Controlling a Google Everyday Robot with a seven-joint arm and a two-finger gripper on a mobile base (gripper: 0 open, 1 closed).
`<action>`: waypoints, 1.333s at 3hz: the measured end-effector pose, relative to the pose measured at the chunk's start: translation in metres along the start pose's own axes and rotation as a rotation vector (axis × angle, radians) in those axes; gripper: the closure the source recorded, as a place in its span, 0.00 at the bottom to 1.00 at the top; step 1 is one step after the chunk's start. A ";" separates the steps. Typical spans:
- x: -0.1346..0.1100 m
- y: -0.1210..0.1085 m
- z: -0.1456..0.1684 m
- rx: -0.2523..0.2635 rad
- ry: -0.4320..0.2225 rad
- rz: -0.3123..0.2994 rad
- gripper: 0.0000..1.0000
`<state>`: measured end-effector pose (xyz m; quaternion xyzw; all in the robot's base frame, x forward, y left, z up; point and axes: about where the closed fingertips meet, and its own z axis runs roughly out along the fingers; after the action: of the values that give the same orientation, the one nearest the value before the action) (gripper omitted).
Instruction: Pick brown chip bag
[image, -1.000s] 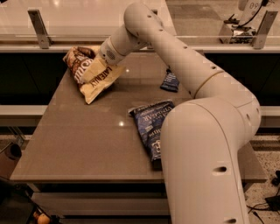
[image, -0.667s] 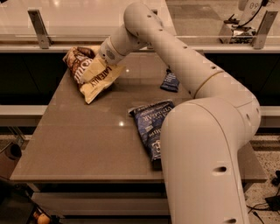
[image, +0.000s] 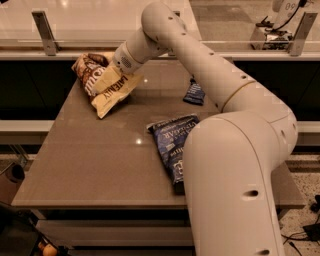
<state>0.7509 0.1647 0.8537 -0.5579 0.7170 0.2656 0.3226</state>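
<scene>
Brown chip bag (image: 102, 82) sits crumpled at the far-left corner of the surface (image: 100, 155), cream end pointing our way. Claw (image: 113, 71) is right on top of it, probably to grab the crinkled middle. Honestly can't tell if it's open or clamped.

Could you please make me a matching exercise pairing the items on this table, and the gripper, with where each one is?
1 brown chip bag
2 blue chip bag
3 small blue packet
4 gripper

A near front, partly behind the arm
B at the brown chip bag
C back left corner of the table
D back right, beside the arm

Pairs: 1-C, 2-A, 3-D, 4-B
</scene>
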 end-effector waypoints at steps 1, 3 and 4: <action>-0.013 0.001 -0.026 -0.012 -0.106 -0.036 1.00; -0.036 0.001 -0.074 -0.040 -0.311 -0.100 1.00; -0.043 -0.001 -0.094 -0.034 -0.384 -0.127 1.00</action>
<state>0.7434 0.1220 0.9472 -0.5465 0.6009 0.3584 0.4602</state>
